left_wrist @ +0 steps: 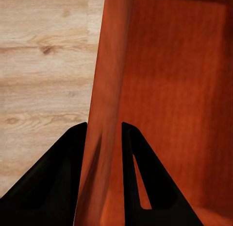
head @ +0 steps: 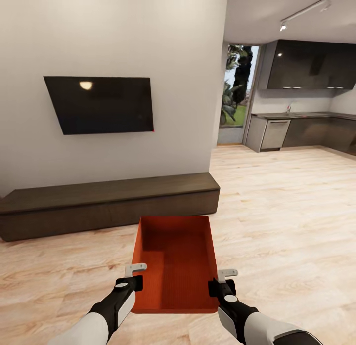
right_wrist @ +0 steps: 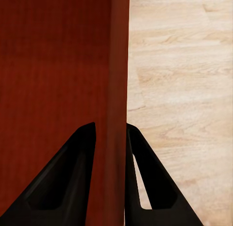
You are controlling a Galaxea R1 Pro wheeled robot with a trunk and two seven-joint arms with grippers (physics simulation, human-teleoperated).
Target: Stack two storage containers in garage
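Grippers, left and right, each pinch a side wall of the orange-red rectangular open-topped plastic bin, the fingertips in plain view on either side of the wall.

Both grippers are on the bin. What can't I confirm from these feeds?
- Storage container: its underside, hidden by its own floor in the head view.
- Left gripper and right gripper: each wrist view's edge cuts off the bin's wall.
- Long dark low cabinet: left end cropped by the head view.
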